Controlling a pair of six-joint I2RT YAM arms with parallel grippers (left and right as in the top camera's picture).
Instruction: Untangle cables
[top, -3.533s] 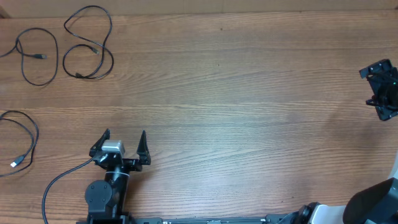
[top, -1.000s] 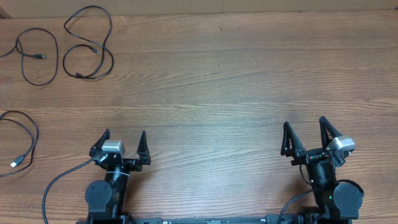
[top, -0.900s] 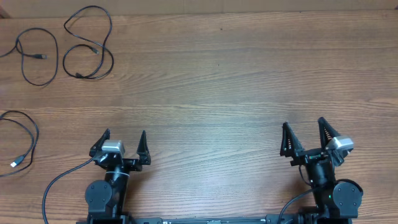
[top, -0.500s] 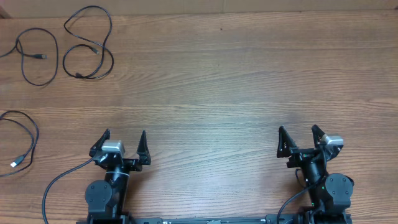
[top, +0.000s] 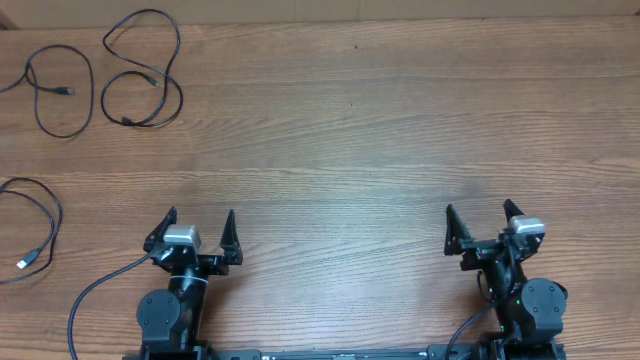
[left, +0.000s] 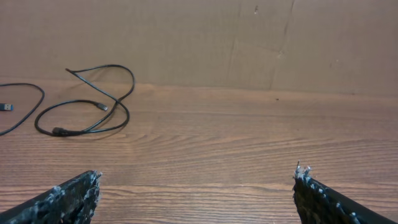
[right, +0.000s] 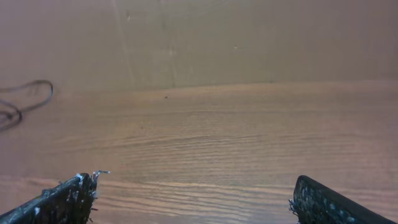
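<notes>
Presently, the cables (top: 152, 78) lie as three separate thin black cords with small plug ends. Each forms a loose open loop at the far-left part of the worktop (top: 350, 130), and none crosses another.

Left end effector (top: 200, 214): jaws spread fully, holding and touching nothing, near the front edge and well apart from the cords.

Right end effector (top: 479, 210): likewise wide open and empty, at the front right.

Fingers (left: 74, 198) are black with rough, studded inner faces.

Worktop is matt brown wood grain. A plain brown cardboard panel (left: 186, 37) stands along its far edge.
</notes>
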